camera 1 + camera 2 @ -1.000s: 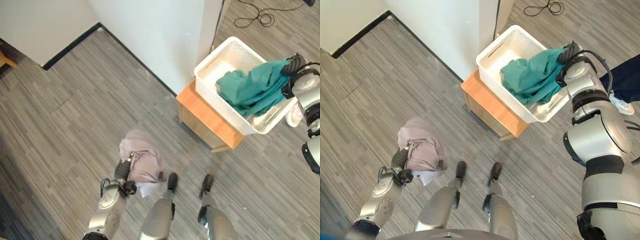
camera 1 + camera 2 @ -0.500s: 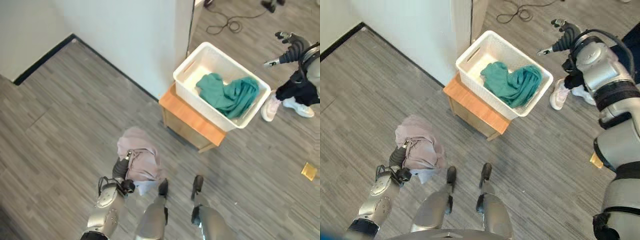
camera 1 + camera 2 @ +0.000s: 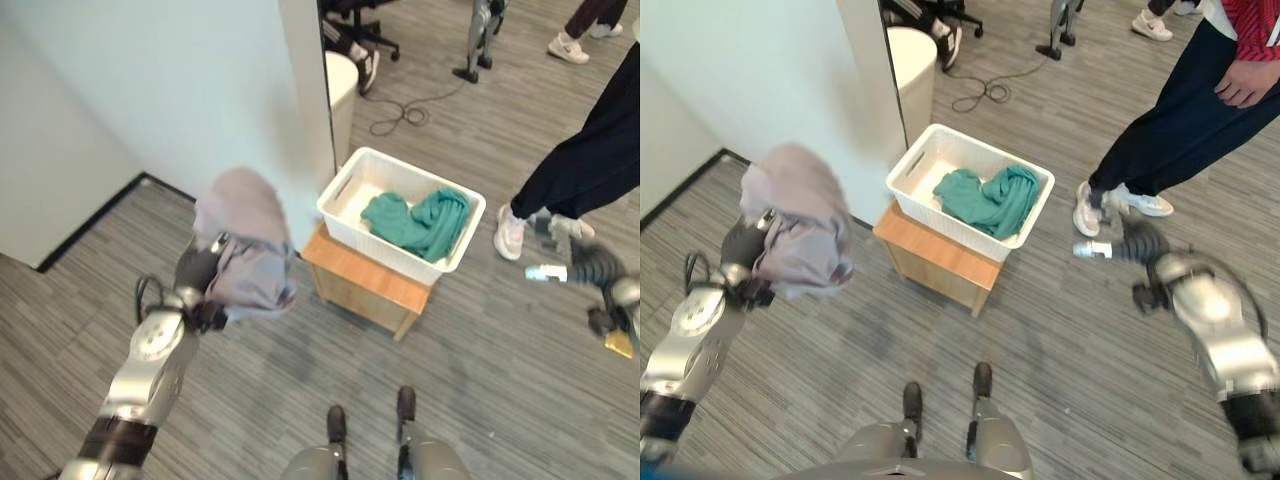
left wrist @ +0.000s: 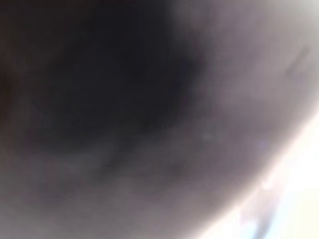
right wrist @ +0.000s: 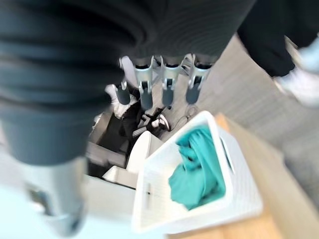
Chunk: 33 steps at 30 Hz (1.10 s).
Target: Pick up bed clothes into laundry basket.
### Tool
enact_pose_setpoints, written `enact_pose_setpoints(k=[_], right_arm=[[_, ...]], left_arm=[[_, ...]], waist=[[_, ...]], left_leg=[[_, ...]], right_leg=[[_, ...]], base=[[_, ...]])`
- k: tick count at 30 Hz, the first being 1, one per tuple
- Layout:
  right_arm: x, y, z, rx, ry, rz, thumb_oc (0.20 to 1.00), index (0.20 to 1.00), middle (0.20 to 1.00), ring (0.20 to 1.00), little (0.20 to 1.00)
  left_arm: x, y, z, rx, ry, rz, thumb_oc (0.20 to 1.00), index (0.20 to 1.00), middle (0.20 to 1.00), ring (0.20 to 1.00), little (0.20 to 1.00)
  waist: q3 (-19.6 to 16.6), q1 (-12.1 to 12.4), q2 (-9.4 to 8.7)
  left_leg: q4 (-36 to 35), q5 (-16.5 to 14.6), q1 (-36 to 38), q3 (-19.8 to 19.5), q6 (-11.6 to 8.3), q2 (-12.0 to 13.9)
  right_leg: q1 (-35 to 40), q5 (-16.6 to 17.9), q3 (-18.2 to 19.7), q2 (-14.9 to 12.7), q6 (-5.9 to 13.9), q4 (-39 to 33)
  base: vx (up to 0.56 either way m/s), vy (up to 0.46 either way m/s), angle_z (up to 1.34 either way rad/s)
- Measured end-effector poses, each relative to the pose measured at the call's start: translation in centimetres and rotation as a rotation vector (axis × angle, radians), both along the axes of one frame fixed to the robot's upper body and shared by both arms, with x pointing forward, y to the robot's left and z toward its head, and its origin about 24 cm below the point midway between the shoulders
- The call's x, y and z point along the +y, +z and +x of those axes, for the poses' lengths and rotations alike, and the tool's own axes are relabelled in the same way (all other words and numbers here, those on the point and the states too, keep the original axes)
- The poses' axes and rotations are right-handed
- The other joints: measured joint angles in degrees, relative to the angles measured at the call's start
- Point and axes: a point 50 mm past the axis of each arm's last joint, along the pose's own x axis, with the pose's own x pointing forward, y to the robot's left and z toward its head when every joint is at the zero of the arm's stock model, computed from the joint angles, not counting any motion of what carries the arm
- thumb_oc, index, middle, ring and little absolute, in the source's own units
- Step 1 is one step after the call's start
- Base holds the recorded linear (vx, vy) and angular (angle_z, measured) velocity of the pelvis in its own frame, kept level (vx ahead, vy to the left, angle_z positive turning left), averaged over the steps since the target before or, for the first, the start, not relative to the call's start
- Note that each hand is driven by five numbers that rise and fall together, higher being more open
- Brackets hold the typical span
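My left hand (image 3: 200,268) is raised at the left, shut on a bundled pale mauve cloth (image 3: 245,245) that hangs over and hides most of the fingers. The same cloth (image 4: 209,124) lies right against the left wrist camera. A white laundry basket (image 3: 385,247) sits on a low wooden stand (image 3: 365,288), with a teal cloth (image 3: 415,220) lying inside it. My right hand (image 3: 1130,245) hovers above rim height at the right of the basket, apart from it. Its fingers (image 5: 167,84) are straight and hold nothing; the basket (image 5: 199,209) and teal cloth (image 5: 197,169) show beyond them.
A white wall corner (image 3: 300,100) stands just behind the basket, with a white round bin (image 3: 340,85) beside it. A person in dark trousers (image 3: 1180,110) stands close to the right of the basket, shoes (image 3: 1085,210) near my right hand. Open wood floor lies in front.
My right hand let go of the teal cloth, now lying in the basket, and drew back up and to the right. My left hand lifted the mauve cloth higher. The camera view has shifted.
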Motion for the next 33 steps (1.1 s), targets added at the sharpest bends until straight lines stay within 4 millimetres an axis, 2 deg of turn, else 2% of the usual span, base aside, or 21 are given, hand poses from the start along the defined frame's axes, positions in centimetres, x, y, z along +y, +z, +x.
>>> enact_pose_setpoints(k=[3, 4, 6, 10, 11, 12, 14, 16, 17, 19, 20, 23, 26, 31, 33], right_arm=[[0.7, -4.6, -2.5, 0.152, -0.064, 0.119, 1.000, 1.000, 1.000, 1.000, 1.000], [1.0, -5.7, -3.3, 0.194, -0.072, 0.144, 1.000, 1.000, 1.000, 1.000, 1.000], [2.1, -8.0, -4.3, 0.272, -0.097, 0.213, 1.000, 1.000, 1.000, 1.000, 1.000], [4.6, -9.9, -5.6, 0.361, -0.023, 0.286, 1.000, 1.000, 1.000, 1.000, 1.000], [4.9, -10.3, -6.1, 0.386, -0.018, 0.294, 1.000, 1.000, 1.000, 1.000, 1.000], [6.0, -10.7, -6.3, 0.419, 0.045, 0.302, 1.000, 1.000, 1.000, 1.000, 1.000], [6.8, -10.6, -6.5, 0.426, 0.089, 0.311, 1.000, 1.000, 1.000, 1.000, 1.000], [7.2, -10.6, -6.7, 0.444, 0.123, 0.313, 1.000, 1.000, 1.000, 1.000, 1.000], [7.2, -10.7, -6.7, 0.447, 0.123, 0.313, 1.000, 1.000, 1.000, 1.000, 1.000], [7.4, -10.9, -7.0, 0.463, 0.138, 0.317, 1.000, 1.000, 1.000, 1.000, 1.000], [7.5, -10.9, -7.0, 0.463, 0.143, 0.318, 1.000, 1.000, 1.000, 1.000, 1.000], [8.0, -11.4, -7.6, 0.495, 0.158, 0.327, 1.000, 1.000, 1.000, 1.000, 1.000], [8.7, -11.6, -7.4, 0.500, 0.185, 0.331, 1.000, 1.000, 1.000, 1.000, 1.000], [8.8, -11.7, -7.4, 0.501, 0.182, 0.332, 1.000, 1.000, 1.000, 1.000, 1.000], [8.8, -11.5, -7.2, 0.485, 0.177, 0.331, 1.000, 1.000, 1.000, 1.000, 1.000]], left_arm=[[-2.9, 3.2, 2.0, -0.092, -0.092, 0.064, 0.200, 0.200, 0.200, 0.200, 0.200], [-3.6, 3.7, 2.4, -0.107, -0.114, 0.080, 0.200, 0.200, 0.200, 0.200, 0.200], [-5.0, 4.3, 3.9, -0.096, -0.144, 0.134, 0.200, 0.200, 0.200, 0.200, 0.200], [-5.9, 4.3, 5.5, -0.070, -0.124, 0.172, 0.200, 0.200, 0.200, 0.200, 0.200], [-6.6, 4.2, 6.7, -0.039, -0.126, 0.227, 0.200, 0.200, 0.200, 0.200, 0.200], [-6.2, 4.5, 7.8, -0.005, -0.091, 0.277, 0.200, 0.200, 0.200, 0.200, 0.200], [-5.8, 4.8, 8.5, 0.008, -0.055, 0.304, 0.200, 0.200, 0.200, 0.200, 0.200], [-3.8, 5.4, 9.5, 0.038, 0.046, 0.330, 0.200, 0.200, 0.200, 0.200, 0.200], [-3.6, 5.4, 9.6, 0.043, 0.058, 0.333, 0.200, 0.200, 0.200, 0.200, 0.200], [-1.1, 6.3, 10.5, 0.081, 0.173, 0.351, 0.200, 0.200, 0.200, 0.200, 0.200], [-0.5, 6.5, 10.5, 0.089, 0.201, 0.351, 0.200, 0.200, 0.200, 0.200, 0.200], [0.9, 6.5, 10.6, 0.118, 0.264, 0.347, 0.200, 0.200, 0.200, 0.200, 0.200], [2.8, 7.8, 10.5, 0.116, 0.342, 0.343, 0.200, 0.200, 0.200, 0.200, 0.200], [2.6, 11.3, 10.7, 0.038, 0.362, 0.331, 0.200, 0.200, 0.200, 0.200, 0.200], [2.0, 14.1, 10.7, -0.038, 0.366, 0.320, 0.200, 0.200, 0.200, 0.200, 0.200]], waist=[[-1.6, -2.6, -0.03], [-2.0, -3.8, -0.13], [-3.3, -4.3, -0.39], [-4.9, -7.2, -0.44], [-5.5, -7.0, -0.72], [-6.1, -7.7, -1.40], [-6.5, -7.7, -1.61], [-7.0, -9.5, -2.32], [-7.0, -9.6, -2.36], [-7.2, -10.2, -3.10], [-7.2, -10.4, -3.17], [-7.0, -11.3, -3.51], [-5.7, -11.9, -4.52], [-3.0, -12.4, -5.26], [-1.0, -13.0, -5.01]], left_leg=[[-0.3, -0.1, 0.2, 0.3, -0.09, 0.1], [-0.3, -0.2, 0.4, 0.7, -0.09, 0.2], [-0.3, -0.1, 0.4, 0.7, -0.08, 0.4], [-0.1, -0.1, -0.2, 2.0, -0.19, 0.5], [-0.1, 0.2, -0.6, 1.9, 0.10, 0.4], [0.0, 0.3, -1.2, 2.2, 0.19, 0.5], [0.0, 0.4, -1.8, 2.8, 0.34, 0.4], [0.0, 0.4, -3.2, 4.0, 0.38, 0.3], [0.0, 0.4, -3.4, 4.1, 0.38, 0.3], [0.0, 0.5, -5.3, 5.2, 0.50, 0.2], [0.0, 0.5, -5.7, 5.5, 0.55, 0.2], [0.0, 0.3, -7.0, 6.3, 0.35, 0.0], [0.0, 0.3, -8.7, 7.5, 0.36, -0.1], [0.0, 0.5, -10.9, 8.0, 0.50, -0.4], [0.0, 0.7, -12.7, 8.0, 0.78, -0.7]], right_leg=[[-0.1, -0.4, 0.4, 0.1, 0.01, -0.1], [-0.2, -0.6, 0.7, 0.2, -0.08, -0.3], [-0.2, -0.9, 0.6, 0.4, -0.12, -0.3], [-1.3, -0.8, 1.2, 0.4, -0.05, -0.3], [-1.7, -0.8, 1.0, 0.4, -0.08, -0.3], [-2.6, -0.6, 1.2, 0.5, 0.05, -0.3], [-3.4, -0.6, 1.5, 0.4, -0.04, -0.3], [-5.0, -0.4, 1.9, 0.1, 0.19, -0.2], [-5.3, -0.4, 1.9, 0.1, 0.19, -0.2], [-7.7, 0.1, 3.0, 0.2, 0.59, -0.1], [-8.3, 0.5, 3.1, 0.2, 0.90, 0.0], [-10.0, 2.3, 3.8, 0.4, -0.63, 0.0], [-12.2, 3.3, 5.1, 0.5, -0.88, 0.0], [-14.5, 2.6, 5.5, 0.0, 0.33, 0.0], [-16.3, 2.8, 5.6, -0.1, 0.38, 0.0]], base=[[0.07, -0.013, -0.14], [0.05, 0.002, -0.08], [0.03, 0.007, -0.10], [-0.01, -0.002, -0.11], [0.00, 0.000, 0.00], [-0.03, 0.016, -0.07], [-0.03, 0.016, -0.20], [-0.06, 0.034, -0.23], [-0.04, 0.024, -0.15], [-0.02, 0.025, -0.22], [-0.03, 0.029, -0.23], [-0.04, 0.035, -0.13], [0.01, 0.027, -0.18], [-0.02, 0.015, -0.04], [-0.07, 0.007, 0.03]])
